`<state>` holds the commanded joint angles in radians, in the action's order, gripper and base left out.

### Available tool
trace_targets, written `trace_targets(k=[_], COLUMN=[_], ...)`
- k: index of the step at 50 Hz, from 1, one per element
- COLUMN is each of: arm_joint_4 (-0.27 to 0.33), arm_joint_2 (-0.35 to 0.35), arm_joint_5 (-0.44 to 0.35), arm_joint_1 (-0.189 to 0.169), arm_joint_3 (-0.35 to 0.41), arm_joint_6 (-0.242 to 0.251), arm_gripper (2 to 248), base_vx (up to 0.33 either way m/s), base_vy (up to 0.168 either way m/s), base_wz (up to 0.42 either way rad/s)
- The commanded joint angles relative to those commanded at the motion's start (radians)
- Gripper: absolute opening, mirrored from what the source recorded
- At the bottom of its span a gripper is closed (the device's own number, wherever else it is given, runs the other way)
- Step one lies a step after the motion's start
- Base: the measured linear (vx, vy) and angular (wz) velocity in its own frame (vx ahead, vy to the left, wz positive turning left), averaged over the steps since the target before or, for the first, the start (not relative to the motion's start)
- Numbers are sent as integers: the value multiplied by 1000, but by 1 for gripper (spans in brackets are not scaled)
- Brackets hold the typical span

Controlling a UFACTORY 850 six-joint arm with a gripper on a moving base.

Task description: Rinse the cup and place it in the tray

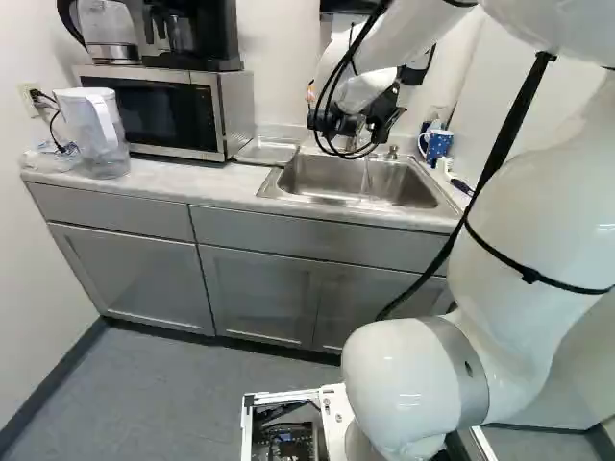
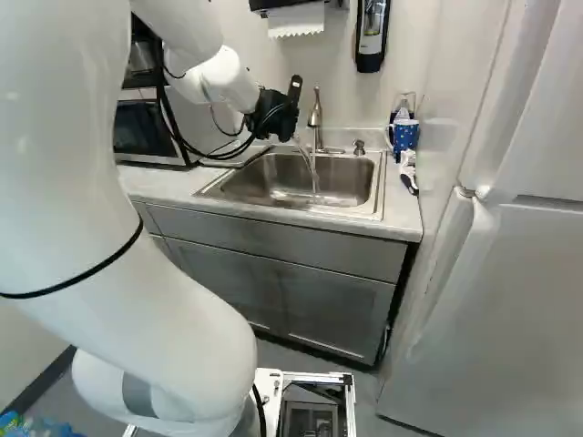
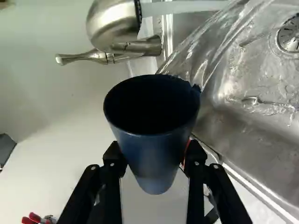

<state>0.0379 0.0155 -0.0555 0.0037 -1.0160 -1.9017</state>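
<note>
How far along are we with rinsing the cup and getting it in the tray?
Done: the gripper has the cup between its fingers, and the tap is running.
In hand: the rinse, it seems; water sheets down into the sink right by the cup's rim. The cup's inside is too dark to judge.
Left: finish rinsing, then place the cup in the tray between microwave and sink.

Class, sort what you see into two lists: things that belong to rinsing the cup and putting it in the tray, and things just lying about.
Belong to the job:
dark blue cup, held in the gripper
running water
faucet
sink
tray beside the sink

Just lying about:
patterned mug
microwave
water pitcher
kettle
</note>
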Motion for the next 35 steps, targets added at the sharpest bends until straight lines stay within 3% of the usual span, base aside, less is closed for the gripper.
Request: trace_targets(k=[6,35], arm_joint_4=[0,0], arm_joint_2=[0,0], arm_joint_5=[0,0], arm_joint_1=[0,0], arm_joint_3=[0,0], arm_joint_6=[-63,-63], arm_gripper=[125,125], base_vx=[0,0], base_vy=[0,0], base_wz=[0,0])
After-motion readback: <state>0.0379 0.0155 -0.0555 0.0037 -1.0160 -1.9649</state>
